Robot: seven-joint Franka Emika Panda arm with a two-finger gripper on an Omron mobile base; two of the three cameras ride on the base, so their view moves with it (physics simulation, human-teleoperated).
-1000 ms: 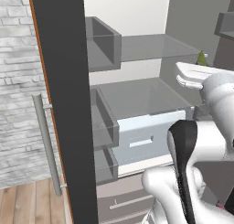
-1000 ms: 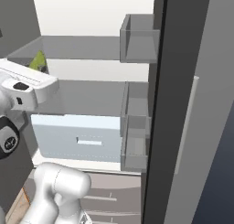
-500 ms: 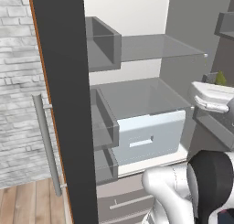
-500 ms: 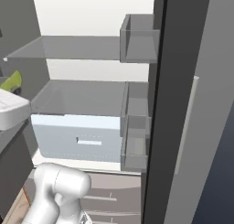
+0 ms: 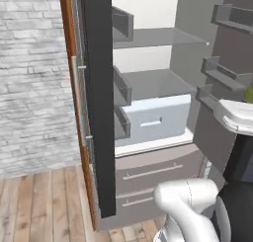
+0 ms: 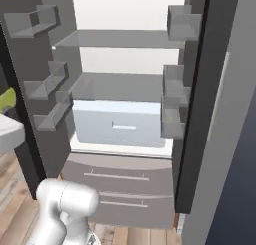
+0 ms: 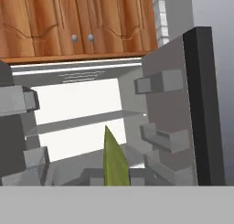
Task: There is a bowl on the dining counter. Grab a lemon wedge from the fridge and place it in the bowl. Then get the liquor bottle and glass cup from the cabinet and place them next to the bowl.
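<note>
Well, here we are in front of the fridge (image 6: pixel 125 114), both doors swung wide, shelves and door bins bare, the pale drawer sitting shut below the lower shelf. And there's the prize: the lemon wedge (image 7: pixel 115 161), a yellow-green sliver standing right at the bottom of the hand view where the finger tips rise, with a scrap of the same green peeking at the edge of the left base view beside the white hand and at the left edge of the right base view. That reads as the gripper (image 7: pixel 115 181) clamped on the lemon wedge, though the tips themselves are hidden behind it, so call that a judgement. The hand sits outside the fridge, looking back at the open interior with brown wall cabinets (image 7: pixel 75 22) above. So, scorecard: the fetch from the fridge looks done; the carry to the bowl on the dining counter is next. After that, the liquor bottle and glass cup are both untouched business, as far as anyone can tell from here.
</note>
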